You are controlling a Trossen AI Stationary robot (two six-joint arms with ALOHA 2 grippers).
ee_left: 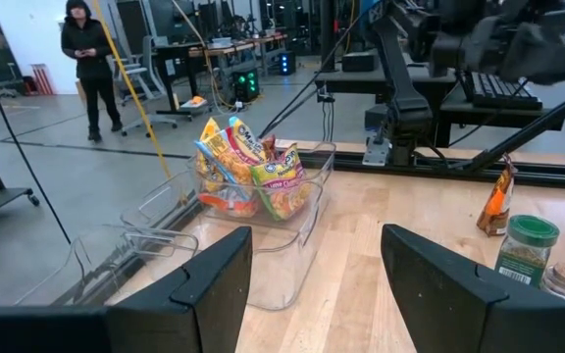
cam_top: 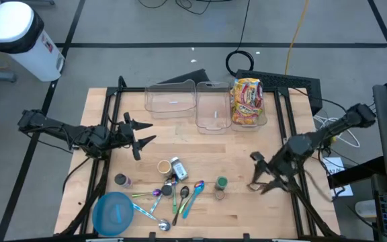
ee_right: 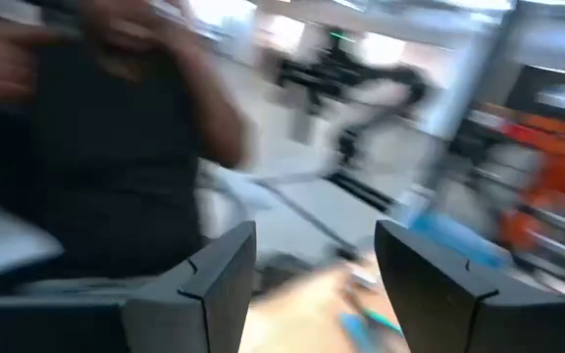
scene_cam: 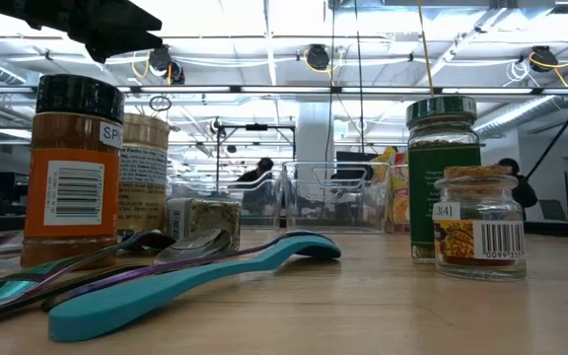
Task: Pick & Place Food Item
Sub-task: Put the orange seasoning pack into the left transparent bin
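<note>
Several yellow food packets (cam_top: pixel 247 101) stand upright in the rightmost of three clear bins (cam_top: pixel 215 122) at the table's far side; the left wrist view shows the food packets (ee_left: pixel 248 172) too. My left gripper (cam_top: pixel 146 132) hovers open at the table's left, pointing level toward the right, nothing between its fingers (ee_left: pixel 214 284). My right gripper (cam_top: pixel 255 171) hangs open over the table's right part, pointing left, well short of the bins. Its wrist view is smeared, and my right gripper (ee_right: pixel 314 235) shows only a gap between its fingers there.
Near the front edge lie a blue bowl (cam_top: pixel 115 214), several spoons (cam_top: pixel 180 196) and spice jars (cam_top: pixel 221 184) (cam_top: pixel 164 167). The left clear bin (cam_top: pixel 170 97) and middle bin hold nothing. A person (ee_left: pixel 88 59) stands in the room beyond. Bare wood lies between the grippers.
</note>
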